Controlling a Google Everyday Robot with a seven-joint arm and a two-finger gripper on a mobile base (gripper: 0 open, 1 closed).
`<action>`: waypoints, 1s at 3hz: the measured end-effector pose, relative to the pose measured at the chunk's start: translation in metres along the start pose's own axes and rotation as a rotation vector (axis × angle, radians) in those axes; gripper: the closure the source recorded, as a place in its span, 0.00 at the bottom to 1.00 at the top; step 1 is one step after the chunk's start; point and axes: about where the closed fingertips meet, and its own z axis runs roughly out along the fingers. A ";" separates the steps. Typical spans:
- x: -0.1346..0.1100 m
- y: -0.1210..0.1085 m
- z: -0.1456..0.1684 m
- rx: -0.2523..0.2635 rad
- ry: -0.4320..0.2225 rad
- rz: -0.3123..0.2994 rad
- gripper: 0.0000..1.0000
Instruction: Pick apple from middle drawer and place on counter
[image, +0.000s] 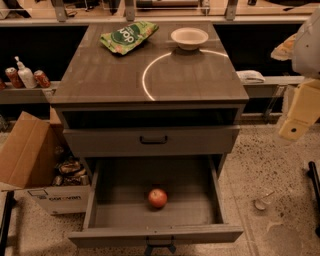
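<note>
The apple (157, 198), small, round and red, lies on the bare grey floor of the middle drawer (125, 185), near the front centre. The drawer is pulled fully open, with its dark handle (160, 245) at the bottom edge. The counter (105, 75) is the wood-grain top above it, marked with a thin white arc (146, 75). My gripper (295, 125) is the pale piece at the far right edge, beside the cabinet higher than the counter top, well away from the apple.
A white bowl (189, 37) and a green chip bag (128, 36) sit at the back of the counter. A closed drawer front (152, 140) with a black bar handle is above the open drawer. A cardboard box (30, 160) stands at the left. Cans (12, 77) stand on a shelf at the left.
</note>
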 end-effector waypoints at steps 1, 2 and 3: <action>0.000 0.000 0.000 0.000 0.000 0.000 0.00; -0.003 0.003 0.014 -0.013 -0.047 0.000 0.00; -0.007 0.012 0.041 -0.037 -0.139 0.015 0.00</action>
